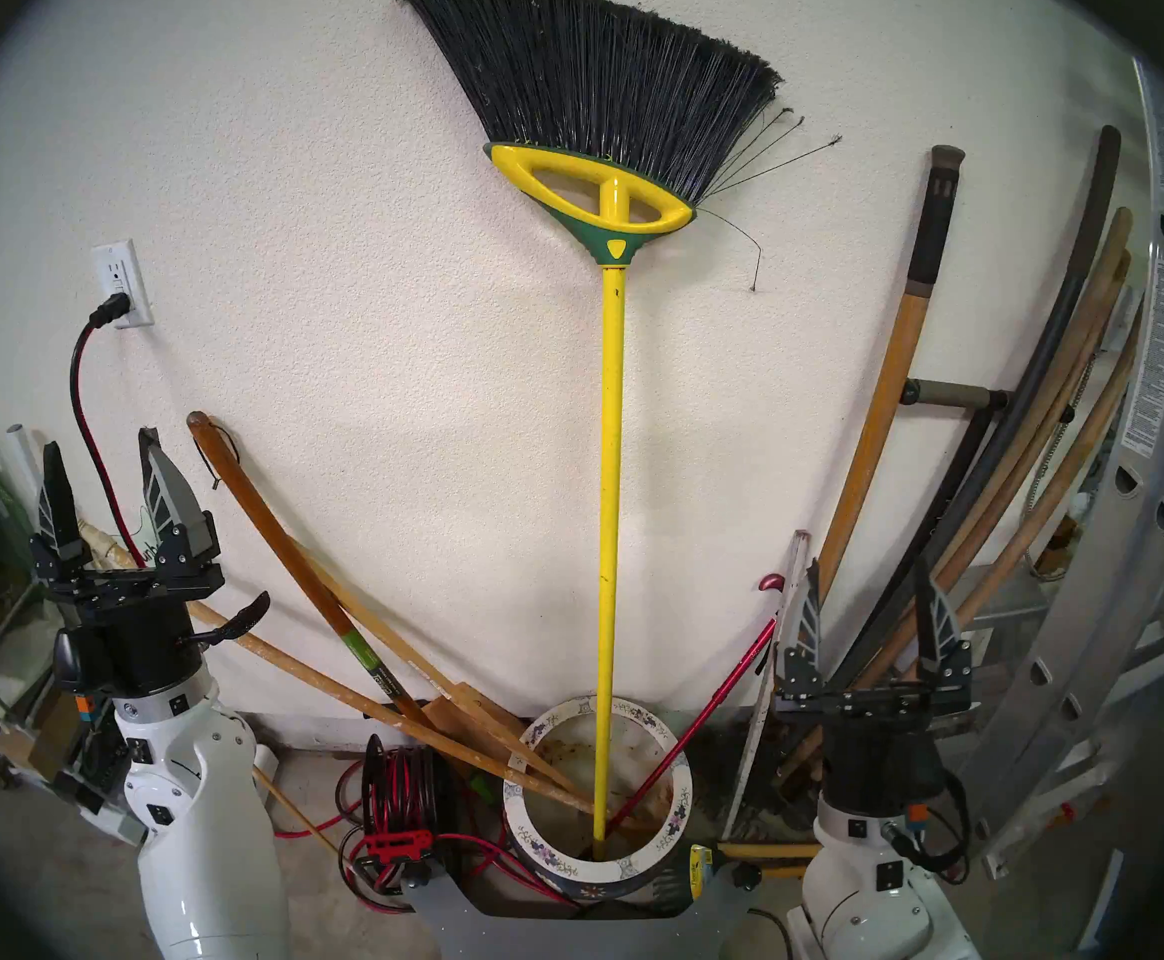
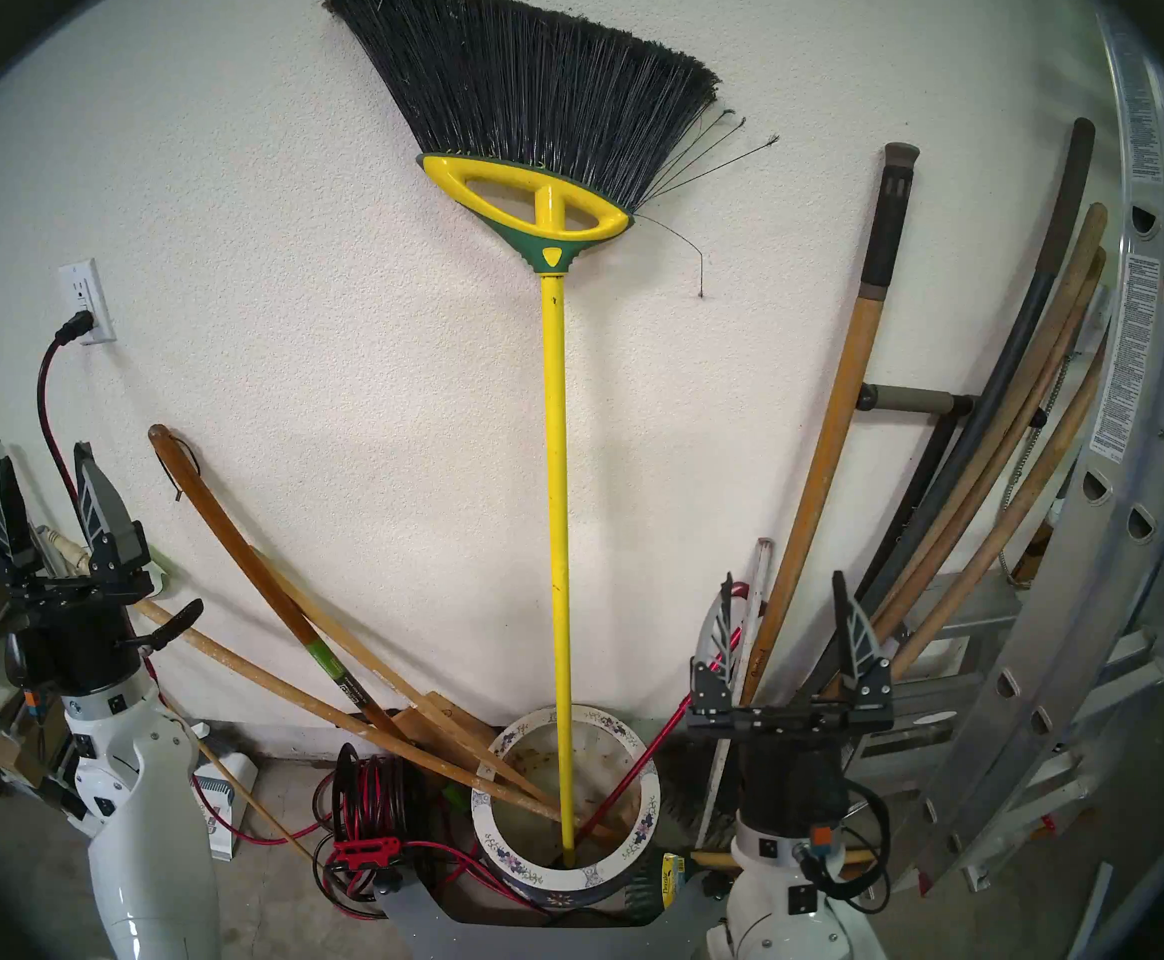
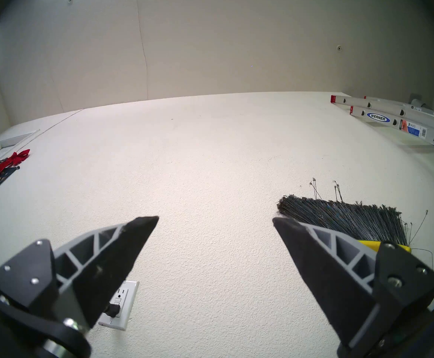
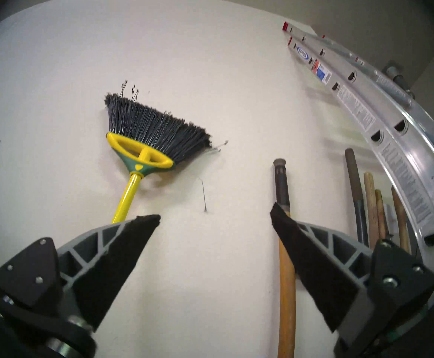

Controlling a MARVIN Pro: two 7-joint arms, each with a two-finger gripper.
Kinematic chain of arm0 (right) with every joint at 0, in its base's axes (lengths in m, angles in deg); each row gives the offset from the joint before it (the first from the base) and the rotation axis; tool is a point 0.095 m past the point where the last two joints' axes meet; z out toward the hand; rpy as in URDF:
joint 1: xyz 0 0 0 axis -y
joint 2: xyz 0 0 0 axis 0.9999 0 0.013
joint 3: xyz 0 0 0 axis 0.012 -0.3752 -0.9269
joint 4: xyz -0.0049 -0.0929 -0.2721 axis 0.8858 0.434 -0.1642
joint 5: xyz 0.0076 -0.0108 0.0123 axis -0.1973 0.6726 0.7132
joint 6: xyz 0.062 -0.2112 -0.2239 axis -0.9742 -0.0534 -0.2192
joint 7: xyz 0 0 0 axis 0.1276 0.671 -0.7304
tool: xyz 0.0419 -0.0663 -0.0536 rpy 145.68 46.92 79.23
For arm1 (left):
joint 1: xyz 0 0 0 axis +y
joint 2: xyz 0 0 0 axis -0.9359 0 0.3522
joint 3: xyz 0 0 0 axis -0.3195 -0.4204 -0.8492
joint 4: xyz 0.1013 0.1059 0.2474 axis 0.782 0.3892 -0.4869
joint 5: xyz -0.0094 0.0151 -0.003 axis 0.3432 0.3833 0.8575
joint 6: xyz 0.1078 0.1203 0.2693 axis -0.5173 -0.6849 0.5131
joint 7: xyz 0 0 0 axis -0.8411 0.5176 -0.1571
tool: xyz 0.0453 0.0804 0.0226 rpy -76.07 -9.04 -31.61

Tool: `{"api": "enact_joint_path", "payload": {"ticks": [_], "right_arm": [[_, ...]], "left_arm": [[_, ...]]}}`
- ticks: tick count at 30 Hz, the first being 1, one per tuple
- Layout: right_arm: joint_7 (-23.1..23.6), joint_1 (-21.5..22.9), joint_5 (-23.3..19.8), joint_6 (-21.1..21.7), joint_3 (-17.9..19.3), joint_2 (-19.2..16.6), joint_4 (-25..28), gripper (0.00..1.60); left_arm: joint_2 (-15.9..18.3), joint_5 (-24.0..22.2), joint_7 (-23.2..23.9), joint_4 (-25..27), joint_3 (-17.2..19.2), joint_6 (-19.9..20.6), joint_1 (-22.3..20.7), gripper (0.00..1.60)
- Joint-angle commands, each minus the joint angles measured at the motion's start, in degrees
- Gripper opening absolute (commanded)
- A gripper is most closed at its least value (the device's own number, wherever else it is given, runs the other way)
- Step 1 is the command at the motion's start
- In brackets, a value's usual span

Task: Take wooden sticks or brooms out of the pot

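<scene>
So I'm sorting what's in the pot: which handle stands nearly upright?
The yellow broom, bristles up against the wall. The wooden sticks lean left over the pot rim; the red cane leans right.

From my head view, the pot (image 1: 681, 796) hides the broom's (image 1: 609, 508) foot, and its near side is cut off by my base. The ladder (image 1: 1161, 453) runs out of frame.

Yellow-poled broom (image 1: 610, 453), flower-rimmed pot (image 1: 681, 789)
</scene>
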State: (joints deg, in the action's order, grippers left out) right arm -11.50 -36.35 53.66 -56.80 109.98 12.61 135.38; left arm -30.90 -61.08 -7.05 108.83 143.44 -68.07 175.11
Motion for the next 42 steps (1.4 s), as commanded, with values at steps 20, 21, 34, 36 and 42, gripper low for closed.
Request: {"api": "enact_joint_path", "payload": {"ticks": [20,21,34,36,42], "right_arm": [[11.5,21.5,-1.8,9.7,-6.4,6.2,-15.8,1.6],[11.5,21.5,-1.8,9.7,-6.4,6.2,-15.8,1.6],[15.6,24.1,-2.2,14.1,-8.8,6.0,-16.9,1.6],[16.3,24.6,-2.5,14.9,-9.2,6.0,-17.0,1.6],[17.5,28.7,-3.6,17.4,-10.4,7.0,-20.5,1.6]], "left_arm": [[0.2,0.0,0.1,0.0,-0.1,0.1,0.0,1.6],[0.2,0.0,0.1,0.0,-0.1,0.1,0.0,1.6],[0.1,0.0,0.1,0.0,-0.1,0.1,0.0,1.6],[0.1,0.0,0.1,0.0,-0.1,0.1,0.0,1.6],[0.1,-0.1,0.1,0.0,-0.1,0.1,0.0,1.6]]}}
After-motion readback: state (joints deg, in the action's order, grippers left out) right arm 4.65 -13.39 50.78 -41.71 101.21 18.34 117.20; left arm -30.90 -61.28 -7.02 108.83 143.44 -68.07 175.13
